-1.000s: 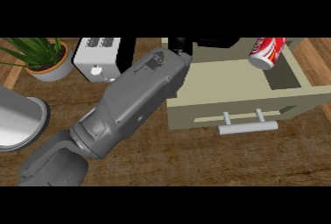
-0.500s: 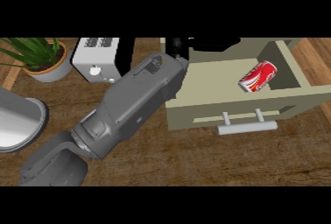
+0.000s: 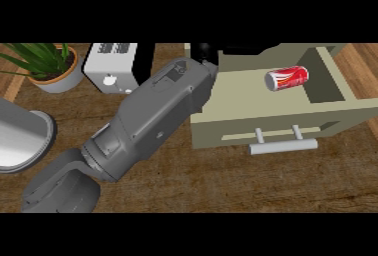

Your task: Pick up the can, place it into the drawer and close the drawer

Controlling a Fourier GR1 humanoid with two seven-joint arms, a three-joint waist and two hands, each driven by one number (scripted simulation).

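no readable text, can (image 3: pixel 286 78) markings illegible

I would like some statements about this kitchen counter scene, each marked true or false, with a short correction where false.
1. The can lies on its side inside the open drawer. True.
2. The drawer is fully closed. False: it stands pulled out, its handle toward the robot.
3. A potted plant stands left of the toaster. True.
4. A hand is curled round the can. False: nothing touches the can; the one hand in view is dark and mostly hidden at the drawer's far left corner.
5. The can is blue. False: it is red and white.
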